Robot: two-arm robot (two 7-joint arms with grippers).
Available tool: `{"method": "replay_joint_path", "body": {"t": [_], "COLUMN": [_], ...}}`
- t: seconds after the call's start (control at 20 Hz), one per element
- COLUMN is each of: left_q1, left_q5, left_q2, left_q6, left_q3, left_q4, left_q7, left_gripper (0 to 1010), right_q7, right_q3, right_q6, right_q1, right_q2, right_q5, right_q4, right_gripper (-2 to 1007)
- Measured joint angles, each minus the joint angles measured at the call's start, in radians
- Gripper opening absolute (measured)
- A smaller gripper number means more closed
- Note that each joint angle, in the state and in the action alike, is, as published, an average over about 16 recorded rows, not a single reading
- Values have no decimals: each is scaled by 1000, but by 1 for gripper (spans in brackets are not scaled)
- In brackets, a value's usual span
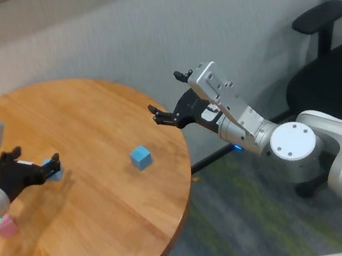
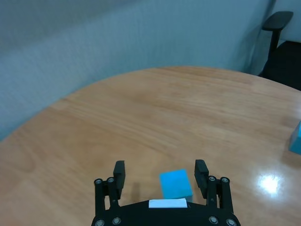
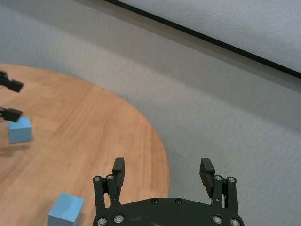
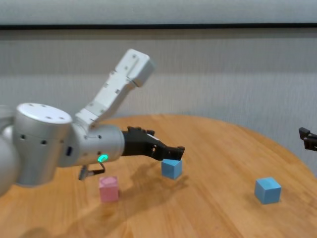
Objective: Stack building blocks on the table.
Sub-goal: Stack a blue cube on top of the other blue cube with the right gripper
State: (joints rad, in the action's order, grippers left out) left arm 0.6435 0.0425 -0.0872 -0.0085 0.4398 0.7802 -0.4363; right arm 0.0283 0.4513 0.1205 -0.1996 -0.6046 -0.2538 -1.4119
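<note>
**Blue block sits below open left fingers**

Black fingers of the left gripper [image 2: 161, 175] stand apart, both above the level of a light blue block [image 2: 176, 184]. In the chest view the left gripper [image 4: 171, 153] reaches out low over the table [image 4: 218, 208], its tips just above that block [image 4: 171, 168], which rests on the wood. The head view shows the same block [image 1: 51, 168] at the fingertips on the table's left part. A pink block [image 4: 108, 189] lies near the left arm's wrist, close to the robot and apart from the blue one.

Farther out, a second light blue block [image 1: 140, 157] sits alone near the table's right edge, well apart from the other two.

The right gripper [image 1: 171, 98] hangs beyond the table's right edge, jaws wide apart and holding nothing. Behind it stands a black office chair [image 1: 325, 41].
</note>
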Motion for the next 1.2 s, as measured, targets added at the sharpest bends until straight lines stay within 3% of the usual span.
{"method": "replay_joint_path", "body": {"t": [0.3, 0.6, 0.85, 1.2], "left_q1": [-100, -189, -237, -275], "left_q5": [30, 74, 110, 156], "left_q2": [-95, -193, -259, -323], "left_q6": [28, 39, 30, 6], "left_q3": [-22, -50, -77, -110], "left_q4": [208, 366, 429, 448], "left_q7": [-29, -58, -72, -83], "left_gripper": [989, 1000, 1000, 1000], "right_q7": [0, 0, 0, 0], "right_q3": [0, 0, 0, 0], "right_q6": [0, 0, 0, 0], "right_q1": [0, 0, 0, 0], "right_q2": [0, 0, 0, 0], "right_q5": [0, 0, 0, 0], "right_q4": [0, 0, 0, 0], "right_gripper": [1005, 1005, 1005, 1005]}}
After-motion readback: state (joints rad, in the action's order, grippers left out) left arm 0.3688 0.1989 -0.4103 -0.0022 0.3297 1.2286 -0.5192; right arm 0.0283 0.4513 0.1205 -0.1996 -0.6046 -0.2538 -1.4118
